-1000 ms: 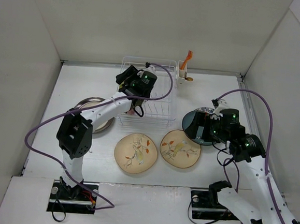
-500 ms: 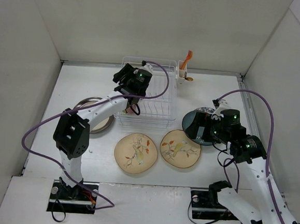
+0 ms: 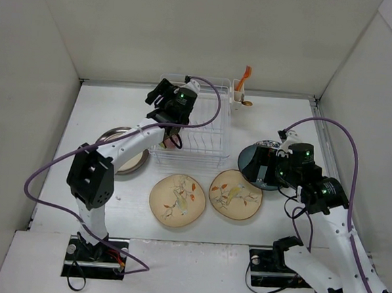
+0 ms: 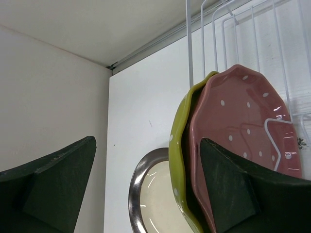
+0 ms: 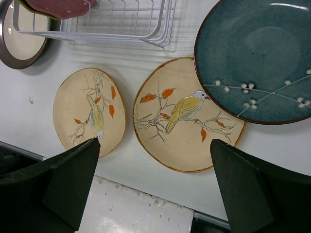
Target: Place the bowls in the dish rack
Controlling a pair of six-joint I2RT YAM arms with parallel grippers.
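Two bowls stand on edge in the white wire dish rack [image 3: 197,129]: a lime green one [image 4: 179,150] and a pink dotted one [image 4: 243,116]. My left gripper [image 4: 146,191] hangs open above the rack's left end [image 3: 167,103], one finger in front of the pink bowl and holding nothing. Flat on the table lie two cream bird-print bowls [image 3: 177,199] [image 3: 235,194], a dark teal bowl [image 3: 251,158] and a grey-rimmed bowl [image 3: 124,151]. My right gripper [image 5: 155,187] stands open over the teal bowl [image 5: 257,58].
A white utensil cup [image 3: 239,101] with an orange utensil sits at the rack's far right corner. White walls close in the table on the left, back and right. The rack's right half [image 5: 126,17] shows only bare dividers.
My left gripper has opened wider. The right arm has barely moved.
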